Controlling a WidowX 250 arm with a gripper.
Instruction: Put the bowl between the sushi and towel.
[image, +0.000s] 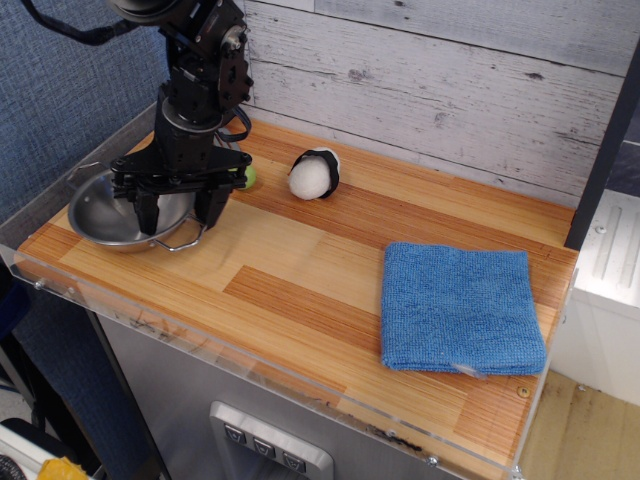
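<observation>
Your gripper (177, 212) sits low over the right side of the bowl (105, 214) at the left end of the worktop (300, 280), its two black fingers (148, 211) spread fairly wide, one reaching down inside the steel bowl and the other (211, 207) coming down at or just outside the near right rim, so the rim lies between them; you cannot tell from this angle whether either one touches the metal. The bowl rests close to the worktop's left and front-left edges, where a clear raised lip (250, 375) runs along the front. One wire loop handle (183, 240) points toward the front right.

The sushi (315, 174) lies toward the back of the worktop, near the planked wall (450, 90), well apart from the bowl and to its right. A sliver of something green (249, 178) shows just behind the arm (200, 70), between it and the sushi (most of it is hidden). The towel (460, 308) lies flat at the right end, its right side near the worktop's right edge and its front right corner close to the lip; a small white tag (466, 370) shows at its front edge, with no writing you can read. Between sushi and towel a broad band of bare wood stays open, running diagonally across the middle of the worktop. No labels or brand marks are legible anywhere, and the buttons (265, 445) on the cabinet front below are too small to read.
</observation>
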